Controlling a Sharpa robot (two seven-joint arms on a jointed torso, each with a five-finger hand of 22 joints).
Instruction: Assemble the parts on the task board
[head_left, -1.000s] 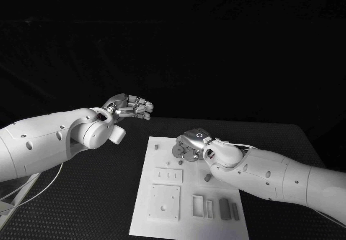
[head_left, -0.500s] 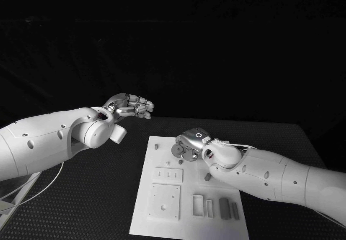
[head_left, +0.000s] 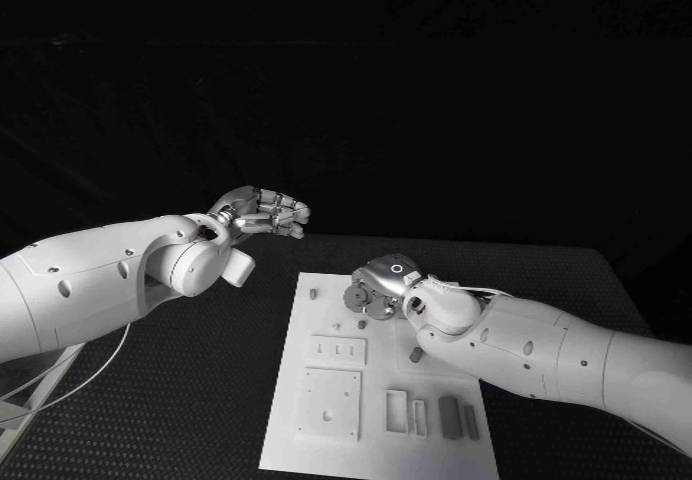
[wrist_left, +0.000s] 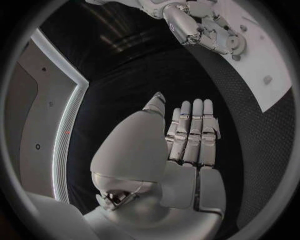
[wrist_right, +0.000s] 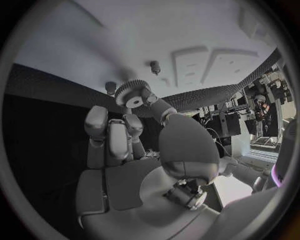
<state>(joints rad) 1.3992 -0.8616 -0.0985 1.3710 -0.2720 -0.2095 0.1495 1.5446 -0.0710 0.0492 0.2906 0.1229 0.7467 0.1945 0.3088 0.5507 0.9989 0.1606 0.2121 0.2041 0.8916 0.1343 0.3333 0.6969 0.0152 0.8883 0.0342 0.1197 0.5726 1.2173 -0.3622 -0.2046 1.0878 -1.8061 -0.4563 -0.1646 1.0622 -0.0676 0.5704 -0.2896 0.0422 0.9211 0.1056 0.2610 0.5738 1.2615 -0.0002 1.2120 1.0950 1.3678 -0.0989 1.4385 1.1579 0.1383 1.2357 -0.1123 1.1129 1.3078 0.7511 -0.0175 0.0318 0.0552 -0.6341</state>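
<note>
- My right hand (head_left: 378, 290) hangs over the far end of the flat white rectangular task board (head_left: 325, 440), and in the right wrist view I see it pinching a small grey toothed gear wheel (wrist_right: 133, 94) between thumb and fingertips.
- The gear sits just above the board, near a short dark peg (wrist_right: 154, 66) standing in the board and a second small stud (wrist_right: 110, 87) beside it; I cannot tell whether the gear touches the board yet.
- My left hand (head_left: 264, 212) is raised well off the board's far left corner, holding nothing, its fingers (wrist_left: 192, 131) straight and close together.
- Nearer me on the board lie a raised square plate (head_left: 330, 401), a smaller plate with slots (head_left: 338, 351) and a row of narrow grey bars (head_left: 450, 418), all apart from my hands.
- I judge the step in hand to be seating the gear on its post.
- The next move calls for lining the gear's centre hole up over the peg and lowering it straight, keeping my pinch light so the wheel does not tilt or jam.
</note>
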